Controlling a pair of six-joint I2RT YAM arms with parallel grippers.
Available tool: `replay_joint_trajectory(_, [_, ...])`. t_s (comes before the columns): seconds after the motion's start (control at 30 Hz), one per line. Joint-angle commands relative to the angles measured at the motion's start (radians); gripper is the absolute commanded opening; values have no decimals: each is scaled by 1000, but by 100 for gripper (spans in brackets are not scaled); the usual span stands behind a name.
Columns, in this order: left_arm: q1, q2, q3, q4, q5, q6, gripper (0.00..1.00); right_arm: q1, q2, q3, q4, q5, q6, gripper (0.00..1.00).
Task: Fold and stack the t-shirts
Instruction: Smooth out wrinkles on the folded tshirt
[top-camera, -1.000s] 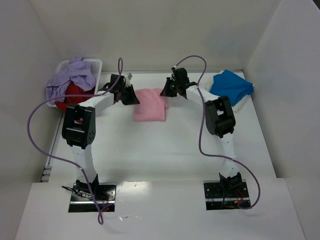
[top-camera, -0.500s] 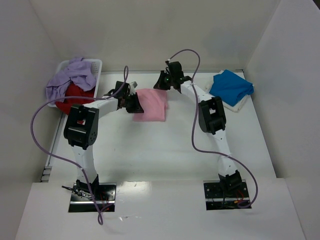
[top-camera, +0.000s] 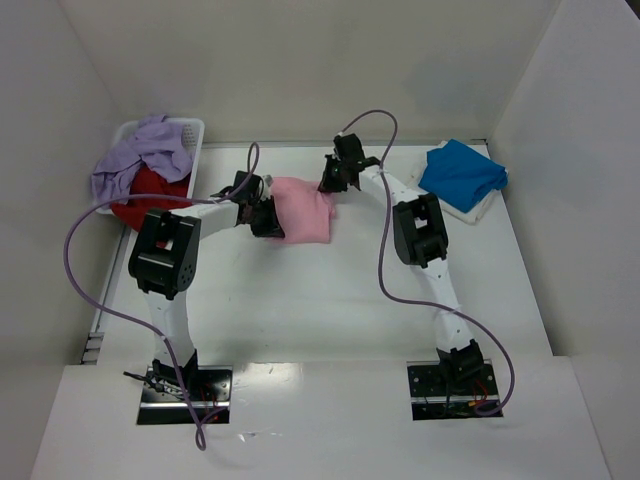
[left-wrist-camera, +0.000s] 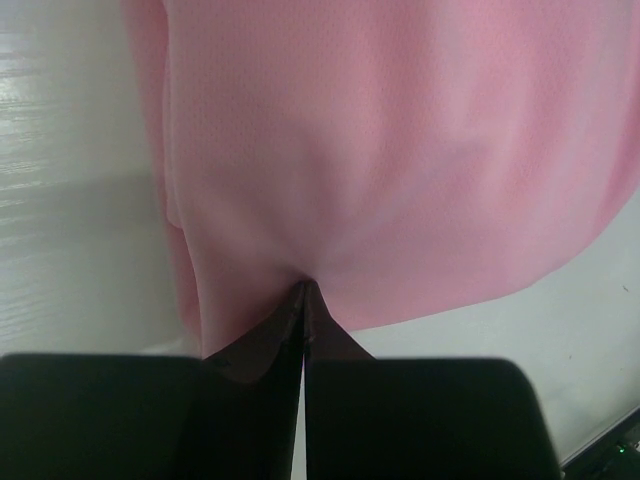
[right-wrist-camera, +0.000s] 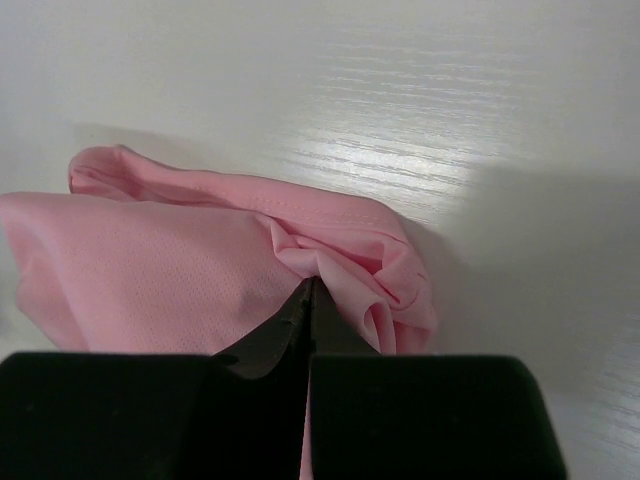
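Note:
The light pink t-shirt (top-camera: 302, 210) lies folded at the back middle of the table. My left gripper (top-camera: 268, 218) is shut on its left edge; the left wrist view shows the cloth (left-wrist-camera: 400, 150) pinched at the fingertips (left-wrist-camera: 304, 292). My right gripper (top-camera: 330, 182) is shut on its far right corner; the right wrist view shows bunched pink cloth (right-wrist-camera: 200, 270) at the tips (right-wrist-camera: 308, 288). The bright blue t-shirt (top-camera: 462, 174) lies folded at the back right. The lavender t-shirt (top-camera: 138, 155) and red t-shirt (top-camera: 143, 192) lie crumpled in the basket.
A white perforated basket (top-camera: 190, 130) stands at the back left corner. A white board (top-camera: 478, 208) lies under the blue t-shirt. White walls close in the table on three sides. Purple cables loop over both arms.
Both grippers have closed in on the pink t-shirt; the left moved toward the front at its left edge, the right moved down to its far corner. The shirt has kept much the same shape and width.

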Motion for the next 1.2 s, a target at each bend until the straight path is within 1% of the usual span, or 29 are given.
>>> replay_joint_trajectory(0.0, [2,4,-28,-66,-61,-12,5,-12,25,51,-73,90,-24,0])
replay_joint_trajectory(0.2, [2,13,-48,-78,-72,-12,4,-54,25,42,-50,60,-44,0])
replay_joint_trajectory(0.33, [2,-5,-57,-87,-72,-3,3,-54,5,60,-30,24,-64,0])
replay_joint_trajectory(0.43, [2,-28,-57,-87,-72,-3,3,-63,-5,118,-51,35,-90,0])
replay_joint_trajectory(0.47, [2,-43,-57,-96,-72,8,3,-63,-5,164,-63,35,-104,0])
replay_joint_trajectory(0.5, [2,-52,-57,-96,-58,8,3,-63,-15,188,-76,35,-115,3])
replay_joint_trajectory(0.53, [2,-63,-57,-96,-44,8,3,-74,-28,206,-88,35,-115,3])
replay_joint_trajectory(0.6, [2,-95,-22,-110,-31,17,4,-74,-57,228,-99,35,-115,4])
replay_joint_trajectory(0.63, [2,-117,-8,-128,-20,29,5,-83,-99,228,-99,35,-115,4])
replay_joint_trajectory(0.73, [2,-166,48,-141,12,40,10,-83,-166,176,-88,20,-115,7])
replay_joint_trajectory(0.8, [2,-187,76,-150,43,40,13,-83,-251,64,-50,4,-115,7])
replay_joint_trajectory(0.83, [2,-201,90,-150,75,40,17,-83,-284,6,-25,-6,-94,7])
replay_joint_trajectory(0.87, [2,-201,114,-150,94,40,19,-83,-359,-133,10,-6,-93,7])
replay_joint_trajectory(0.9, [2,-210,127,-150,112,49,22,-83,-395,-203,77,-17,-80,7])
replay_joint_trajectory(0.93, [2,-210,139,-150,126,49,26,-83,-427,-267,106,-26,-60,7])
replay_joint_trajectory(0.97, [-7,-210,151,-150,143,49,32,-83,-453,-385,134,-37,-51,7])
replay_joint_trajectory(1.03, [-7,-197,174,-118,176,49,37,-71,-507,-478,194,-64,-31,6])
replay_joint_trajectory(1.07, [-18,-185,184,-118,187,58,37,-71,-516,-554,215,-93,-21,6])
replay_joint_trajectory(1.17, [-44,-140,193,-73,201,46,37,-35,-516,-610,248,-94,-21,5])
